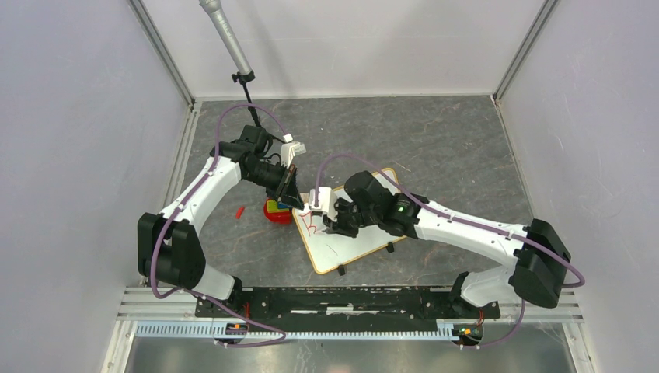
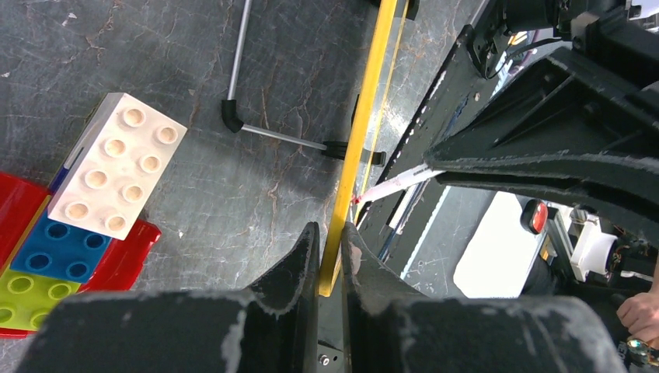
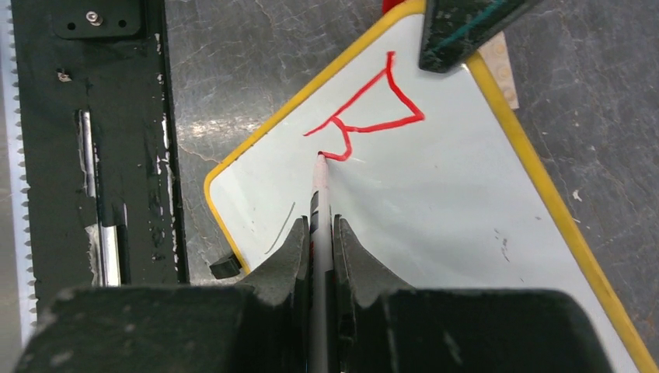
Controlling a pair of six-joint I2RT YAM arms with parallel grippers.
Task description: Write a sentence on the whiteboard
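Red handwritten lettering (image 3: 373,113), one letter only, on the tan-framed white rectangular board (image 3: 435,225).
Right hand (image 3: 320,229), closed on a slim red-tipped marker pen (image 3: 319,202), touches the board just ahead; left hand (image 2: 330,241) pinches the frame, likely to steady it.

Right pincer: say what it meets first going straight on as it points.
The whiteboard: the right pincer grips a marker whose tip appears to touch the board beside the red lettering, though depth is hard to judge.
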